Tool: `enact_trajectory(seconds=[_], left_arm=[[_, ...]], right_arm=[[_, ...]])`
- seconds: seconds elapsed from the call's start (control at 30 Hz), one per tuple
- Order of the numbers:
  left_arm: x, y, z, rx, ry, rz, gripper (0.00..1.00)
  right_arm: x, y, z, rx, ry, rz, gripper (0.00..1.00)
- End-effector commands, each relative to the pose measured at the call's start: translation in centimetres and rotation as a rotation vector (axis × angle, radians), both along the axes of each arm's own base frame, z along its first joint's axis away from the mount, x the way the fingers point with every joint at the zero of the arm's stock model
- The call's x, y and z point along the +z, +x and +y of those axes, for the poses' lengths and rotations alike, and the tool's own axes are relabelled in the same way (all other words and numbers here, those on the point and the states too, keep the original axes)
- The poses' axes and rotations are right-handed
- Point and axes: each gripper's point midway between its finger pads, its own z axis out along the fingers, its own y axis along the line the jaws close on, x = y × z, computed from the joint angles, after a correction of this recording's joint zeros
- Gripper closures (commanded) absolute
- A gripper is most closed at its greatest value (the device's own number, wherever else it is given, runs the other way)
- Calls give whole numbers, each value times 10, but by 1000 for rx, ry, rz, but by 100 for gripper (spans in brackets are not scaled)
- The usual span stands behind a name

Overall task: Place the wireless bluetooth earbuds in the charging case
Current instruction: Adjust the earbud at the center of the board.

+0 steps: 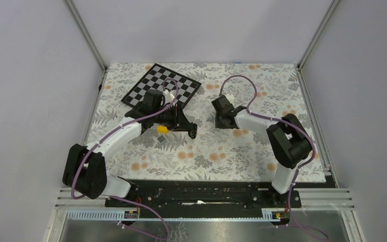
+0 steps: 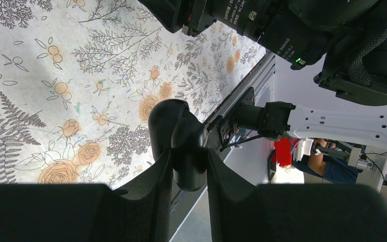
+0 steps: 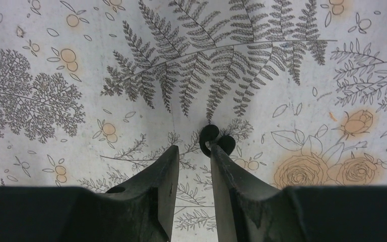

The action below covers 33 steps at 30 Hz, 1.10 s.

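bench (image 1: 206, 157) is carrying a floral cover | checkerboard (image 1: 162, 84) is lying at 11 o'clock | left end effector (image 1: 192, 132) is hanging near centre | yellow block (image 1: 162, 129) is showing at its 9 o'clock, just beside the left arm (image 1: 116, 140) | right end effector (image 1: 221, 122) is pointing down at its 2 o'clock, apart

The top external camera looks steeply down from high on the near side and takes in the whole floral mat (image 1: 206, 151). Each wrist camera sits close behind its own fingers. The one on the left gripper (image 2: 189, 157) skims rightward over the mat to the edge rail (image 2: 237, 96) — the one on the right gripper (image 3: 194, 148) faces the mat from just above. All three views share the mat's print.
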Motion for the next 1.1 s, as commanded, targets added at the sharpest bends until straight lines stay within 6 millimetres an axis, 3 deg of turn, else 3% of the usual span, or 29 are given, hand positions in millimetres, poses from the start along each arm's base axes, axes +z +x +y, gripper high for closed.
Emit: enact_trajectory(seconds=[0.0,0.4,0.63,0.93,1.07], left_arm=[[17,5,-2,-7,-33,-67,100],[16,7,-3,-13,-24,-65,100],[16,8,-3,-9,-22,-66,100],[17,8,-3,-10,-22,-71,100],[17,8,-2,-12,-20,-75,100]], right_arm=[[5,12,9,30,-14,-22,63],[1,20,5,46,-78,-21,63],[0,22,-4,53,-134,-23,74],[0,35,-2,63,-120,-14,76],[2,41,-5,55,-124,-14,86]])
